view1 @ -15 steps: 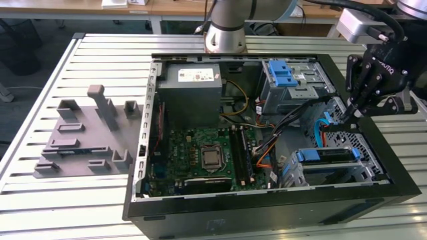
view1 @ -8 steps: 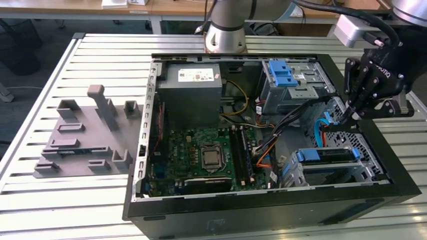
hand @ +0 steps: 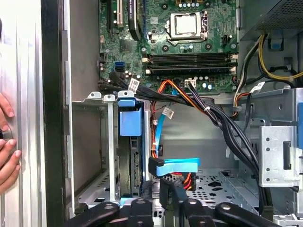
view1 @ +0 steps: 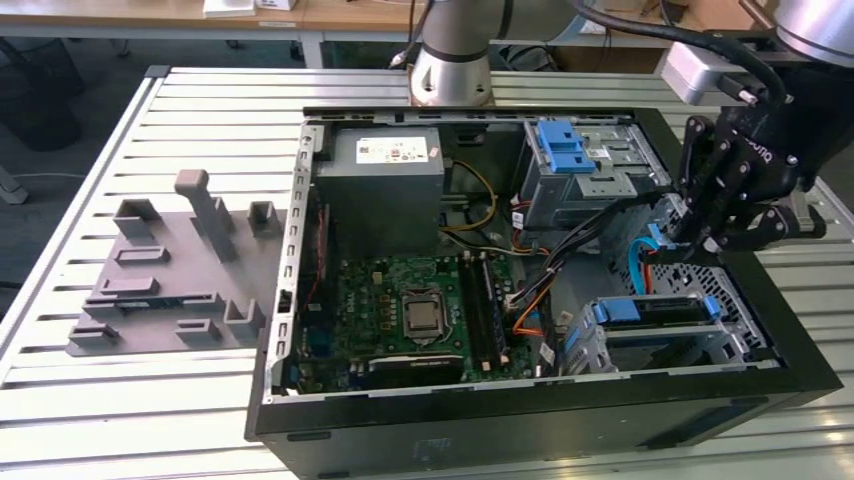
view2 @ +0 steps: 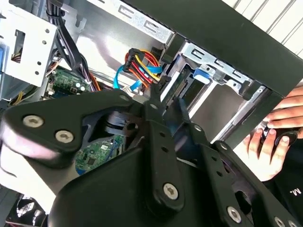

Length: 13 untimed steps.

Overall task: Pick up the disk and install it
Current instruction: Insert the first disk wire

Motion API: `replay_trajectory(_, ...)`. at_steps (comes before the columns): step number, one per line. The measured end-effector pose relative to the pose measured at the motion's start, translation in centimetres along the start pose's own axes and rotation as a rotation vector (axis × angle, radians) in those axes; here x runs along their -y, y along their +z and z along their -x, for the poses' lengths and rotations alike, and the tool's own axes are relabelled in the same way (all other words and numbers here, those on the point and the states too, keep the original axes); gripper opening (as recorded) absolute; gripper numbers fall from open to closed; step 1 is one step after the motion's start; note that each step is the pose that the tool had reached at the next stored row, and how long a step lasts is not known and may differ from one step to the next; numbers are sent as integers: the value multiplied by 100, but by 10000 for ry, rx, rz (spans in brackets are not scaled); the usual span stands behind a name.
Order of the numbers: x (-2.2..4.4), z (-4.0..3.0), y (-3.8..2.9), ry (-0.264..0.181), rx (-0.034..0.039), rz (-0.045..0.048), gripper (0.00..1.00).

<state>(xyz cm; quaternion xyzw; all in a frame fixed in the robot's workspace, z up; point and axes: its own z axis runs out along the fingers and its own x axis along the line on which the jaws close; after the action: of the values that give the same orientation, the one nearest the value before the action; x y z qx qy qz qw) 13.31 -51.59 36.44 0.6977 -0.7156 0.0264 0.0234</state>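
On the counter, the open computer case holds the disk on edge in its corner drive cage, long axis and blue-tabbed end pointing toward the motherboard, beneath the gripper, whose fingers are slightly open.

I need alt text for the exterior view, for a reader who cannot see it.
An open computer case lies on a slatted table, motherboard exposed. The robot's black end effector reaches inside at the exterior view's right, above a blue-railed disk in its cage.
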Motion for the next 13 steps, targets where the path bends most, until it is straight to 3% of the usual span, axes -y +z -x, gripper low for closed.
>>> replay_trajectory(1,0,1,6,0,-1,0,31)
replay_trajectory(13,-2,57,54,0,-1,0,31)
